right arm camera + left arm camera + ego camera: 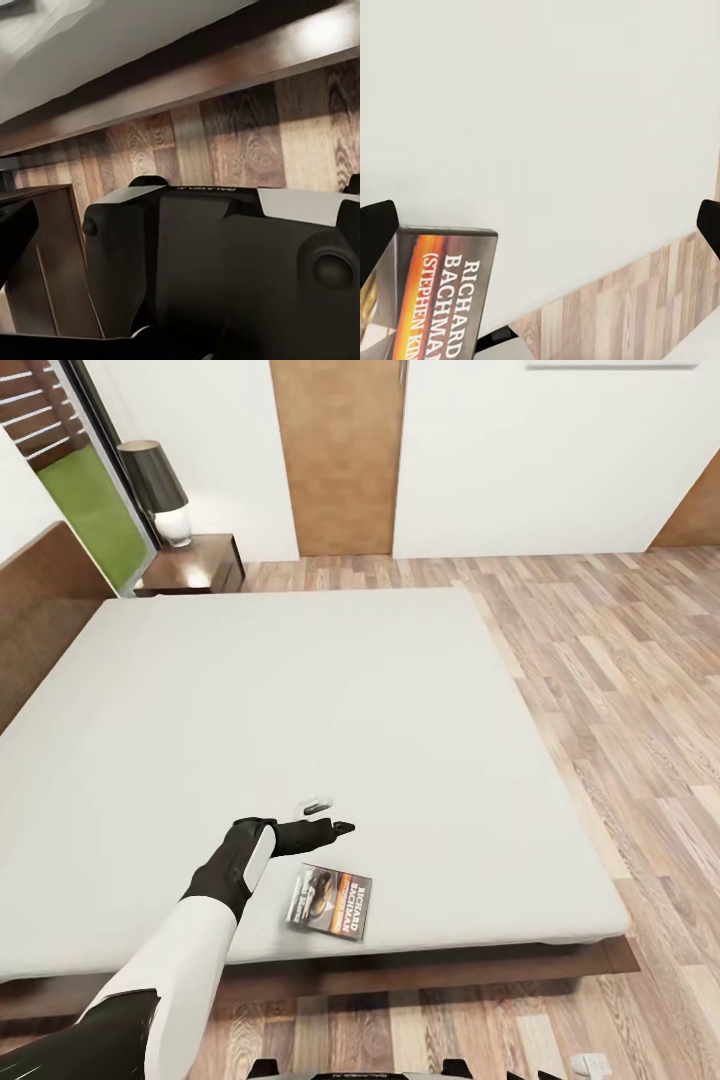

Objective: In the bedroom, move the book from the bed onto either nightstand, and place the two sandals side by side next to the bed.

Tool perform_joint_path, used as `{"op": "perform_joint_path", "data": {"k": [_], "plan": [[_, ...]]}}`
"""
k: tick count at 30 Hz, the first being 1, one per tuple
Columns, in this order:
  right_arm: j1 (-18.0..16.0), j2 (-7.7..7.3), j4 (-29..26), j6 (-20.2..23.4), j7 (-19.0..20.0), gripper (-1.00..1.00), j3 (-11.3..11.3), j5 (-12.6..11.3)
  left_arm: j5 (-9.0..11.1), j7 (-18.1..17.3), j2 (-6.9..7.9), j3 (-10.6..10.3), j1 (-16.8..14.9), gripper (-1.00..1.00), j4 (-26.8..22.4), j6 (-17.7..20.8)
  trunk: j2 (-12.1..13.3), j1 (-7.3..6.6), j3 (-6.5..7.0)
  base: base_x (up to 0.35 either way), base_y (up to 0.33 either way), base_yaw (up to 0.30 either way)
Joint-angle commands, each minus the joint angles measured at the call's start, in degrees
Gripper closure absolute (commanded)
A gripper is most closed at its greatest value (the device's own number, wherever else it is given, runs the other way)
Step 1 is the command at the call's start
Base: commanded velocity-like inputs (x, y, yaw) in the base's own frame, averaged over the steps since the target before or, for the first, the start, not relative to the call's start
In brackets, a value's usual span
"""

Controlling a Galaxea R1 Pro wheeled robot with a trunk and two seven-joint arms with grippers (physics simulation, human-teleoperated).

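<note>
The left gripper [328, 816] hovers low over the mattress of the bed [300, 700], its two fingers spread wide apart with nothing between them; both are dark [338, 827]. In the left wrist view the dark fingertips [376, 236] sit at opposite edges of the picture, confirming the wide gap. The right gripper [180, 225] hangs low by the robot's base; whether it is parted or closed I cannot tell.

The book [330, 901] lies flat on the mattress near the side edge closest to the robot, just beside the left gripper at about five o'clock from it, not touched. It is a thin paperback with a dark cover, an orange band, a pale central picture and white "RICHARD BACHMAN" lettering, readable in the left wrist view [439, 296].

At eleven o'clock across the bed stands a nightstand [195, 565] carrying a lamp [160, 490] with a dark shade. A wooden door [338, 455] sits at twelve o'clock, and plank floor [620, 680] runs along three o'clock. Nothing lies between gripper and book.
</note>
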Motion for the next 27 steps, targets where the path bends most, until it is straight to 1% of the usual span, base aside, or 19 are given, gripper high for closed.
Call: {"op": "perform_joint_path", "data": {"k": [1,27], "plan": [[0.0,-0.01,0.1,0.0,0.2,-1.0,-0.1,-0.2,0.4,0.0,-0.07,0.3,0.0,-1.0,0.0,0.5,-0.5,0.23,-0.23,0.0,0.0,0.0],[0.0,-0.01,0.1,-0.1,0.2,-1.0,-0.1,-0.2,0.4,0.0,-0.07,0.3,0.0,-1.0,-0.1,0.5,-10.9,5.94,-4.9,0.0,0.0,0.0]]}}
